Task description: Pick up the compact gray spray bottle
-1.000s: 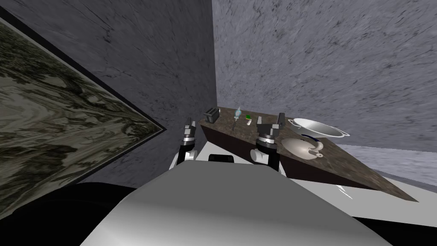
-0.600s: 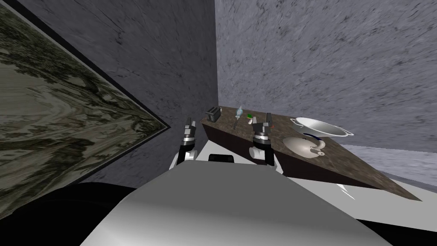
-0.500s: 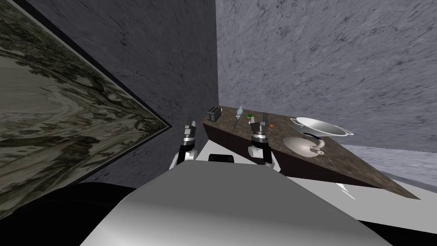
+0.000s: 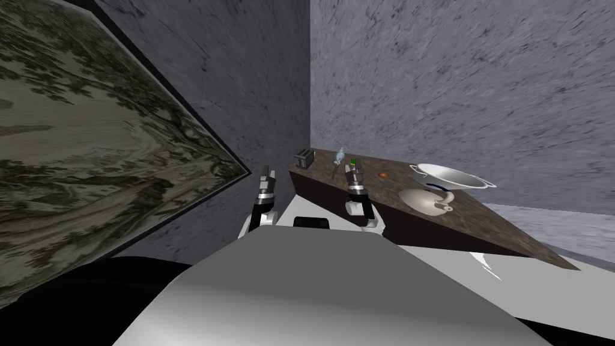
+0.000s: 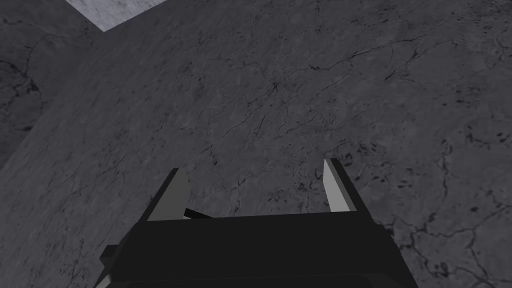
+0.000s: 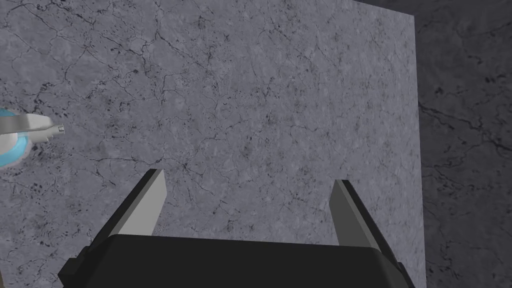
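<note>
Head view, from the left: the left gripper hangs beside the wall, off the counter's near corner; its own wrist view shows the fingers parted and empty. On the brown stone counter a dark toaster-like box stands at the far left end. Just right of it the spray bottle, pale blue with a whitish-grey top, stands upright near the back wall. The right gripper is raised over the counter just beside the bottle and apart from it, fingers spread wide with nothing between them. Further right sit a small orange thing, a pale kettle and a white two-handled bowl. The bottle looks small, light and rigid, with a smooth body likely to slip or tip at a nudge. The surest hold seems to be across the body below the sprayer head, clear of the trigger. Its base and outline are too small to read from the head, and the right wrist view cuts it at the picture's edge. A thin dark thing beside it and a green item just behind the right gripper cannot be identified.
</note>
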